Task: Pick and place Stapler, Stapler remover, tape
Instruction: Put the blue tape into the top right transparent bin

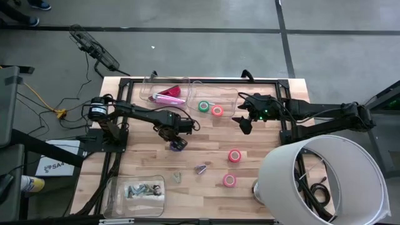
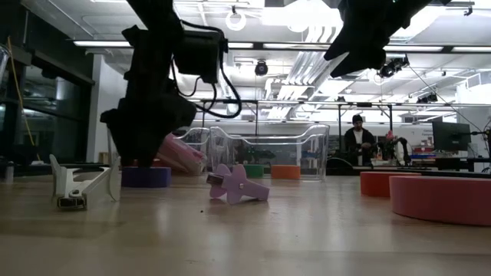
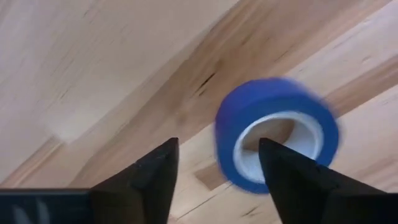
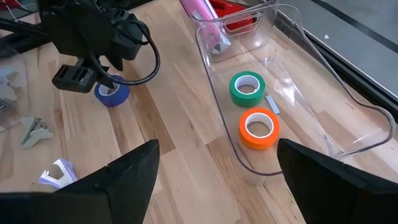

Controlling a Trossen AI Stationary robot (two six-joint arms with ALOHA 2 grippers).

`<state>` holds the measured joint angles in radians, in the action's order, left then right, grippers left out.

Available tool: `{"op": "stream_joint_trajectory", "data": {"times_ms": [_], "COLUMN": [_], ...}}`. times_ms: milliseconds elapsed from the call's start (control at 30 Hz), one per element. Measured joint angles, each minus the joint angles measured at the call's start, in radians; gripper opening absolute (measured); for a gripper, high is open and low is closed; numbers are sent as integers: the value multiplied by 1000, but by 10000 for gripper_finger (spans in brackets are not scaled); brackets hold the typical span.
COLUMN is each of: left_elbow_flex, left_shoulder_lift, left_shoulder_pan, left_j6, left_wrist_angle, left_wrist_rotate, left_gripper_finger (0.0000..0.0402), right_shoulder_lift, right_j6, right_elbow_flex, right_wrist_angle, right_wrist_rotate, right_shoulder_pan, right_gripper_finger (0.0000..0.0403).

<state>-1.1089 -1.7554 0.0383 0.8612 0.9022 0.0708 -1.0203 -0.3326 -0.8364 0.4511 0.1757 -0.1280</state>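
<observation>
A blue-purple tape roll (image 3: 277,134) lies flat on the wooden table (image 1: 206,200), hole up. My left gripper (image 3: 217,144) points down over it, open. One finger stands over the roll's hole and the other outside its wall; the high view shows the gripper (image 1: 177,141) on top of the roll (image 1: 181,145). My right gripper (image 1: 244,123) hangs open above the table, to the right of the clear tray (image 1: 187,84). A green roll (image 1: 204,106) and an orange roll (image 1: 217,111) lie in the tray, the pink stapler in a second clear tray to its left. Two staple removers (image 1: 177,177) (image 1: 200,169) lie on the table. My left gripper comes at the blue-purple roll from above, with the roll's wall (image 3: 227,146) between its two fingers. Whether either finger touches the wall, I cannot tell. The roll rests flat on the table.
Two red-pink rolls (image 1: 234,155) (image 1: 229,180) lie on the table's right half. A clear tub (image 1: 134,192) of small parts stands at the near left corner. A big white shade (image 1: 322,181) covers the near right corner. Bare wood lies between the removers and the tray.
</observation>
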Motion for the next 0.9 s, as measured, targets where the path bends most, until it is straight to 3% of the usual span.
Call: {"op": "stream_joint_trajectory", "data": {"times_ms": [333, 733, 900], "left_elbow_flex": [0, 1, 61], "left_shoulder_lift": [0, 0, 0], "left_shoulder_pan": [0, 0, 0], "left_j6": [-19, -41, -45], "left_wrist_angle": [-4, -49, -108], "left_wrist_rotate": [-17, -34, 14], "left_gripper_finger": [137, 131, 131], "right_shoulder_lift": [0, 0, 0], "right_j6": [-3, -7, -7], "right_elbow_flex": [0, 0, 0], "right_wrist_angle": [0, 0, 0], "right_wrist_rotate": [-2, -3, -3], "right_shoulder_pan": [0, 0, 0], "right_gripper_finger": [316, 316, 316]}}
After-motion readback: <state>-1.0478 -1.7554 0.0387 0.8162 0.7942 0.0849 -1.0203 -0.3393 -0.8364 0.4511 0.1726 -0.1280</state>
